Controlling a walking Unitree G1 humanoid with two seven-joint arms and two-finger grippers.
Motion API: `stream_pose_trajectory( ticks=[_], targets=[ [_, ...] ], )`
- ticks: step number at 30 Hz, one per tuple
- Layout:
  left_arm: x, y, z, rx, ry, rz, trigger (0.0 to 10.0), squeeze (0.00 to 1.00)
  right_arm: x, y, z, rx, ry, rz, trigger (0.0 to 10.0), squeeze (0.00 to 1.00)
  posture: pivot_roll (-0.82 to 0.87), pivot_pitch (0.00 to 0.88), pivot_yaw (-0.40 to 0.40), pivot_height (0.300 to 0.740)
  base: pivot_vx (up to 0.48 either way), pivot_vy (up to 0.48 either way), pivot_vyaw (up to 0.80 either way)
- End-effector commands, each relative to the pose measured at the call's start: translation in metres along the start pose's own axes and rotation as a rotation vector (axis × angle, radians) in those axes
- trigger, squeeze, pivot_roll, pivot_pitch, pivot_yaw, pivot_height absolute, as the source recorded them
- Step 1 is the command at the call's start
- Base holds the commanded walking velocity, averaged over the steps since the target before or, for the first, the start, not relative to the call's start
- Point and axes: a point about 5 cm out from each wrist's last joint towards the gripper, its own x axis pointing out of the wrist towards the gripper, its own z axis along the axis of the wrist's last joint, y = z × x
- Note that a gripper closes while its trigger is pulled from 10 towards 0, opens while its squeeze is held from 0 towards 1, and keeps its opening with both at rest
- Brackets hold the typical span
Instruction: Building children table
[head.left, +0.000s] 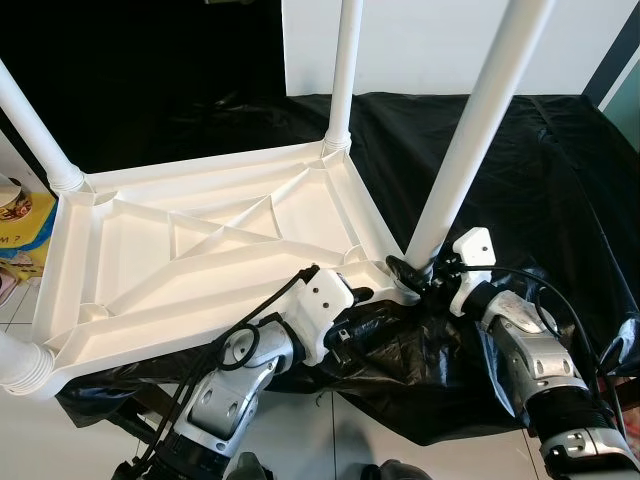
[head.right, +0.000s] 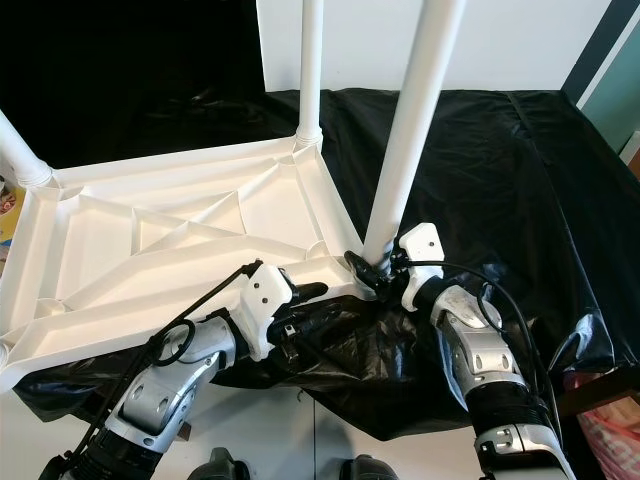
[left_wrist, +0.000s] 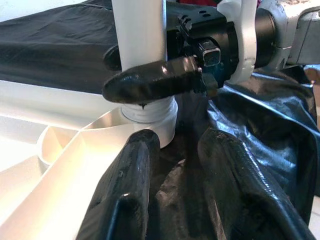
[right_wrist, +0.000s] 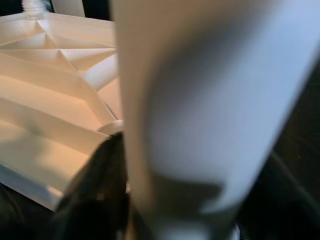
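Observation:
The white plastic table lies upside down on a black sheet, its ribbed underside facing up. Three legs stand in corner sockets: far, left and near right. A fourth leg shows at the near-left corner. My right gripper is shut around the foot of the near right leg, just above its socket; one of its fingers crosses the leg's front. My left gripper is open at the table's near edge beside that corner, with one finger lying over the rim and only sheet in the gap.
The black sheet covers the low surface and hangs crumpled over its near edge. A white panel stands behind. Colourful items lie on the tiled floor at left, and a pink bag at the lower right.

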Motion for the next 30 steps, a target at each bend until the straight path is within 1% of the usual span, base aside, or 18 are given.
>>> stream_pose_trajectory(
  ticks=[1,3,4,6,7,8,9,10,12,15,16,17,19,20,23,28,29,30],
  targets=[
    [0.001,0.004,-0.005,0.026,0.038,0.060,10.0,0.00,-0.003,0.000,-0.009,0.000,0.041,-0.017,0.0,0.00,-0.03,0.031,-0.024,0.740,0.000,0.000,0.00],
    [0.001,0.006,-0.005,0.047,0.044,0.073,10.0,0.00,-0.004,-0.001,-0.012,-0.001,0.050,-0.030,0.0,0.00,-0.03,0.031,-0.023,0.740,0.000,0.000,0.00],
    [0.002,0.005,-0.004,0.081,0.053,0.066,10.0,0.00,-0.005,-0.002,-0.016,0.004,0.074,-0.058,0.0,0.00,-0.03,0.031,-0.023,0.740,0.000,0.000,0.00],
    [0.002,0.005,-0.004,0.081,0.053,0.066,10.0,0.00,-0.005,-0.002,-0.016,0.004,0.074,-0.058,0.0,0.00,-0.03,0.031,-0.023,0.740,0.000,0.000,0.00],
    [0.003,0.006,-0.003,0.049,0.044,0.084,10.0,0.00,-0.007,-0.002,-0.018,0.015,0.088,-0.094,3.2,0.00,-0.04,0.035,-0.029,0.740,0.000,0.000,0.00],
    [0.003,0.006,-0.003,0.049,0.044,0.084,10.0,0.00,-0.007,-0.002,-0.018,0.015,0.088,-0.094,3.2,0.00,-0.04,0.035,-0.029,0.740,0.000,0.000,0.00],
    [0.005,0.008,-0.001,0.018,0.031,0.100,10.0,0.00,-0.008,-0.002,-0.020,0.034,0.091,-0.139,10.0,0.00,-0.04,0.036,-0.032,0.740,0.000,0.000,0.00],
    [0.005,0.008,-0.001,0.018,0.031,0.100,10.0,0.00,-0.008,-0.002,-0.020,0.034,0.091,-0.139,10.0,0.00,-0.04,0.036,-0.032,0.740,0.000,0.000,0.00],
    [0.006,0.013,0.001,-0.040,0.013,0.144,10.0,0.00,-0.012,0.000,-0.022,0.046,0.091,-0.236,10.0,0.00,-0.05,0.042,-0.034,0.740,0.000,0.000,0.00],
    [0.006,0.015,0.000,-0.046,0.017,0.162,10.0,0.00,-0.013,0.000,-0.023,0.042,0.096,-0.267,10.0,0.00,-0.05,0.042,-0.034,0.740,0.000,0.000,0.00],
    [0.006,0.017,-0.001,-0.058,0.023,0.175,10.0,0.00,-0.014,0.000,-0.024,0.037,0.103,-0.313,10.0,0.00,-0.05,0.042,-0.034,0.740,0.000,0.000,0.00],
    [0.006,0.017,-0.001,-0.058,0.023,0.175,10.0,0.00,-0.014,0.000,-0.024,0.037,0.103,-0.313,10.0,0.00,-0.05,0.042,-0.034,0.740,0.000,0.000,0.00],
    [0.002,0.019,-0.005,-0.059,0.046,0.193,10.0,0.00,-0.014,0.003,-0.028,0.072,0.116,-0.430,10.0,0.00,-0.04,0.037,-0.040,0.740,0.000,0.000,0.00],
    [0.002,0.019,-0.005,-0.059,0.046,0.193,10.0,0.00,-0.014,0.003,-0.028,0.072,0.116,-0.430,10.0,0.00,-0.04,0.037,-0.040,0.740,0.000,0.000,0.00],
    [0.001,0.020,-0.008,-0.042,0.057,0.212,10.0,0.00,-0.014,0.009,-0.031,0.120,0.122,-0.516,10.0,0.00,-0.04,0.028,-0.043,0.740,0.000,0.000,0.00],
    [0.000,0.021,-0.008,-0.043,0.057,0.219,10.0,0.00,-0.014,0.013,-0.032,0.134,0.128,-0.540,10.0,0.00,-0.04,0.028,-0.043,0.740,0.000,0.000,0.00],
    [0.000,0.021,-0.008,-0.067,0.055,0.212,10.0,0.00,-0.012,0.017,-0.032,0.147,0.129,-0.578,10.0,0.00,-0.04,0.026,-0.031,0.740,0.000,0.000,0.00],
    [0.000,0.022,-0.007,-0.074,0.052,0.220,10.0,0.00,-0.010,0.023,-0.032,0.177,0.121,-0.659,10.0,0.00,-0.05,0.023,-0.023,0.740,0.000,0.000,0.00]
  ],
)
